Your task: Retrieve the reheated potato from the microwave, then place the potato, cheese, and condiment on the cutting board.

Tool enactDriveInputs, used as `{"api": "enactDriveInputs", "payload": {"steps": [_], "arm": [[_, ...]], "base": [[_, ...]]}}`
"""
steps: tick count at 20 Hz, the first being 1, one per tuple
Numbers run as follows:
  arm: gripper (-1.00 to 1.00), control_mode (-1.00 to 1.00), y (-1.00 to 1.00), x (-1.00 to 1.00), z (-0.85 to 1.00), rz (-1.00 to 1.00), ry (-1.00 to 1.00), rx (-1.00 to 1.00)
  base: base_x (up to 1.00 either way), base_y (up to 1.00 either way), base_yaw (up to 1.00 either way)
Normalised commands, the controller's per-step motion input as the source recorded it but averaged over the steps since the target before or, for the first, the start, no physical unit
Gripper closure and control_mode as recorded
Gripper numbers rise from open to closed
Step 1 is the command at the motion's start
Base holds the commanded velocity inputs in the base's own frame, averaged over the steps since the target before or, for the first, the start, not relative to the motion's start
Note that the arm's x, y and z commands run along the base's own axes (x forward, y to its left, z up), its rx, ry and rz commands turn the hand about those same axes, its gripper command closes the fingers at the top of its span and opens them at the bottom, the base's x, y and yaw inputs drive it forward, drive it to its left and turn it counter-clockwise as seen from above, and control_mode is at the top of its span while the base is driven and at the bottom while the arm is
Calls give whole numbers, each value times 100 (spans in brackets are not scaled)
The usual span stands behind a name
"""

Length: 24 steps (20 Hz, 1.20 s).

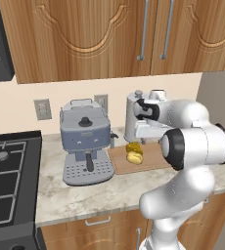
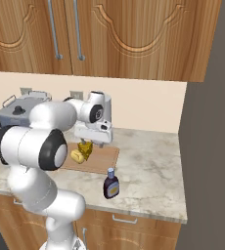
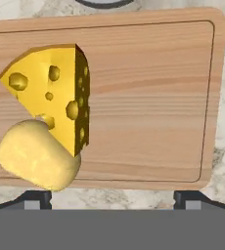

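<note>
Hand view: hand (image 3: 112, 197) wide over cheese (image 3: 53, 95) touching potato (image 3: 36, 155); no legible writing.

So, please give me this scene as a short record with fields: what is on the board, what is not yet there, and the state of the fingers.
cutting board: on the counter, beside the coffee machine
cheese: on the board
potato: on the board, against the cheese
condiment bottle: upright on the counter, off the board
gripper: above the board, fingers open, holding nothing
</note>
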Motion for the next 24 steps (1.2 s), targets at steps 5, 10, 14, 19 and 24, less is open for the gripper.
{"api": "enactDriveInputs", "payload": {"steps": [5, 10, 14, 19, 24], "arm": [[-100, -100, -23, -44, 25, -18, 0, -6], [-100, -100, -25, -48, 28, -9, 0, -9], [-100, -100, -21, -44, 32, -7, 0, -11], [-100, -100, -33, -43, 23, -7, 0, -6], [-100, -100, -38, -44, 14, -9, 2, 0]], "base": [[0, 0, 0], [0, 0, 0], [0, 0, 0], [0, 0, 0], [0, 0, 0]]}}
